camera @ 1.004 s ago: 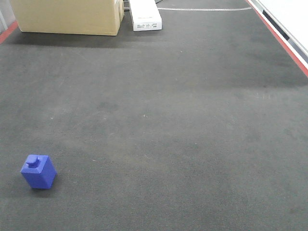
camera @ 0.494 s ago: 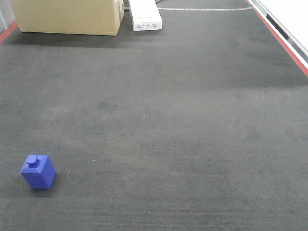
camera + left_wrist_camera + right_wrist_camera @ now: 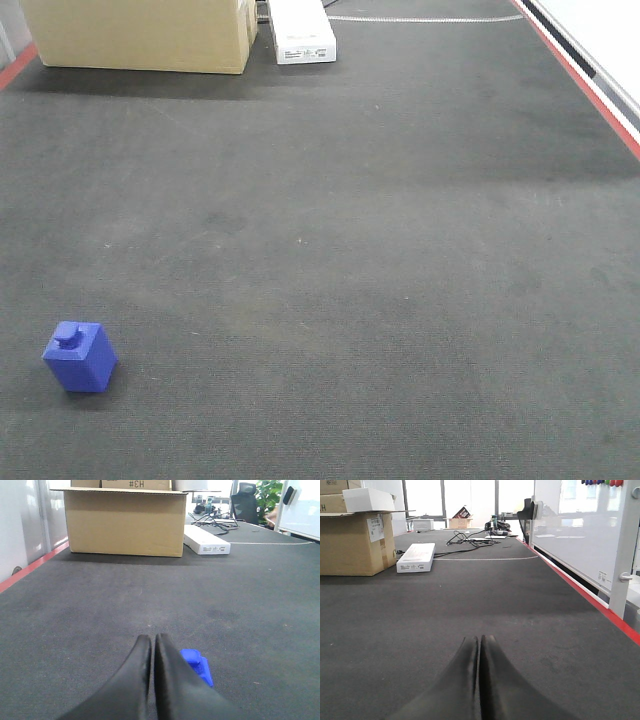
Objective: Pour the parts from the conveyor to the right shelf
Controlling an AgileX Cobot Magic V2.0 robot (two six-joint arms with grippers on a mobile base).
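A small blue part point(image 3: 80, 356) with a round stub on top stands on the dark grey conveyor point(image 3: 350, 250), near its front left. The left wrist view shows the same part point(image 3: 199, 666) just right of and behind my left gripper point(image 3: 152, 639), which is shut and holds nothing. Over bare belt, my right gripper point(image 3: 480, 640) is shut and empty too. Neither gripper appears in the front view. The right shelf is out of view.
A large cardboard box point(image 3: 140, 35) and a flat white box point(image 3: 300, 32) sit at the far end of the belt. Red stripes point(image 3: 590, 85) edge the conveyor. A whiteboard panel point(image 3: 580, 530) stands along the right side.
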